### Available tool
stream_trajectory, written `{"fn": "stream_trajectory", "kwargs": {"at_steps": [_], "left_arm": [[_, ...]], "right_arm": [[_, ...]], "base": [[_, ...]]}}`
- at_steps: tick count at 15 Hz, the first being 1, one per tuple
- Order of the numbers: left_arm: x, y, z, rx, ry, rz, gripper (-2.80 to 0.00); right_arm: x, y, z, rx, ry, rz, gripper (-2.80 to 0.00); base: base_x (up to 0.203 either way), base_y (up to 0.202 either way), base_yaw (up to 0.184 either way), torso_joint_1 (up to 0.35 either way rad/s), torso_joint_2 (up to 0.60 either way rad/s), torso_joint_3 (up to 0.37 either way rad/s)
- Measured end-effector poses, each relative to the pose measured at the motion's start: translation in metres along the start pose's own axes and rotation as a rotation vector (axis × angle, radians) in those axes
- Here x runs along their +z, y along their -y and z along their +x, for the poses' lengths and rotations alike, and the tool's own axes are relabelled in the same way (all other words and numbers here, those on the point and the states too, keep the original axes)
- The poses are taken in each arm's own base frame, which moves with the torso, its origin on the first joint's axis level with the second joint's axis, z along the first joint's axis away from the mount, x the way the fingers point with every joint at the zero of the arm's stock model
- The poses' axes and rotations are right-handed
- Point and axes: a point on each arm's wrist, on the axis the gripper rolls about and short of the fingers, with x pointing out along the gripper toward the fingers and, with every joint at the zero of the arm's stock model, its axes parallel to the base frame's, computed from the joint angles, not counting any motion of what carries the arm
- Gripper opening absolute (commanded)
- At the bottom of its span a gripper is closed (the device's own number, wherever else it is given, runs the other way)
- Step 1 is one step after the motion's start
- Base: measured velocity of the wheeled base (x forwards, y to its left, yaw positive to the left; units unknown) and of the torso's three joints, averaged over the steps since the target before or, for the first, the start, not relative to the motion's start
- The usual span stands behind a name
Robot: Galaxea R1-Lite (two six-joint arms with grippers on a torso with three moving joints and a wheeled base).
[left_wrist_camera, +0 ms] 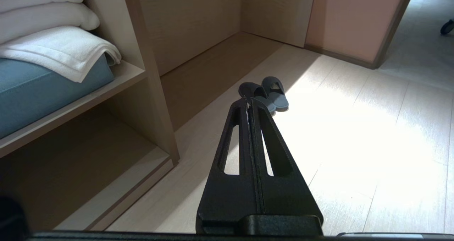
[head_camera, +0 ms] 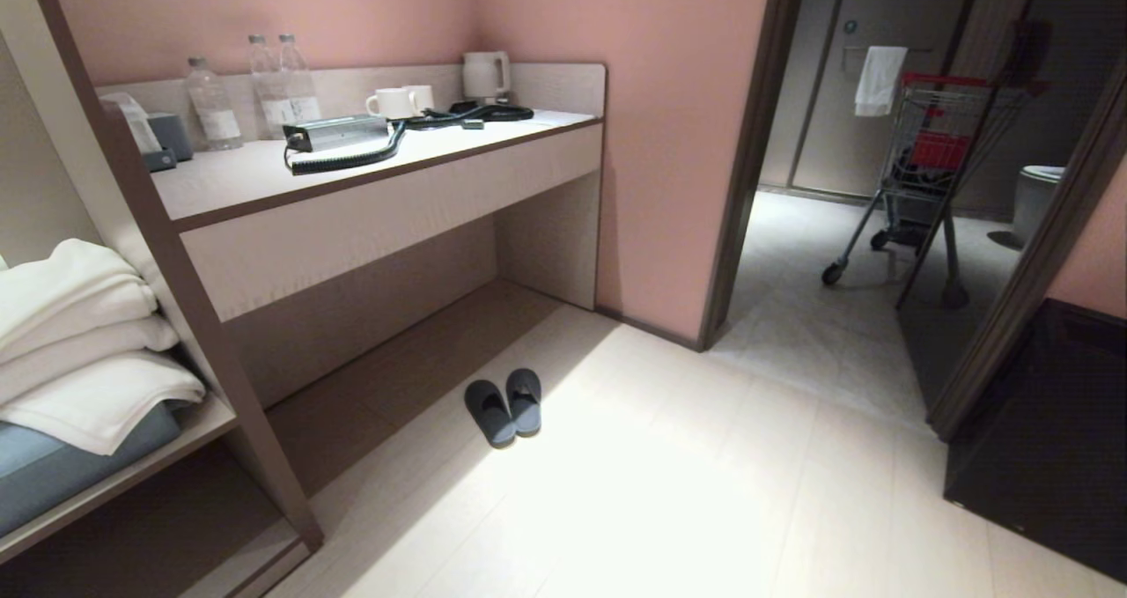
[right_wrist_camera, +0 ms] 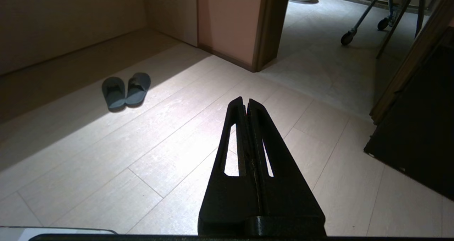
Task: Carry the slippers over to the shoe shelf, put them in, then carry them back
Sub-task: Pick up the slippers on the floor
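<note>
On the pale plank floor point(head_camera: 669, 492), just outside the shadowed recess under the long desk counter point(head_camera: 379, 162), the slippers point(head_camera: 504, 409) lie side by side and touching, upright on their soles, well apart from both grippers. They look light and soft, so they should squash rather than resist a pinch; the wide upper band over each toe seems the best place to take hold, or the two inner edges where they meet if one pinch is to lift the pair, though thin fabric may slide out of narrow fingers. The left gripper point(left_wrist_camera: 250, 100) hangs above the floor with its fingers pressed together on nothing, its tips lined up in front of the pair. The right gripper point(right_wrist_camera: 245, 102) is likewise closed and empty, off to the side over bare boards. Neither arm appears in the head view. That view alone shows the counter top with bottles point(head_camera: 264, 87), cups and a kettle; it also shows a doorway with a trolley point(head_camera: 924, 149). The left wrist view looks most closely into the shoe shelf point(left_wrist_camera: 85, 170), the low open cubby beneath the folded white towels point(left_wrist_camera: 53, 45) beside a vertical divider, well apart from the pair. The right wrist view gives the clearest sight of the dark foot openings.
</note>
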Motion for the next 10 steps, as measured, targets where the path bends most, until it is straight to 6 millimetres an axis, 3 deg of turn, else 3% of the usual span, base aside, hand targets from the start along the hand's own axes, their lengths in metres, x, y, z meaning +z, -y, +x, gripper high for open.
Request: {"fn": "stream_trajectory", "kwargs": {"at_steps": [10], "left_arm": [[0.0000,0.0000,0.0000,0.000,0.000,0.000,-2.80]], "right_arm": [[0.0001,0.0000,0.0000,0.000,0.001,0.000,-2.80]], "base": [[0.000,0.000,0.000,0.000,0.00,0.000]]}}
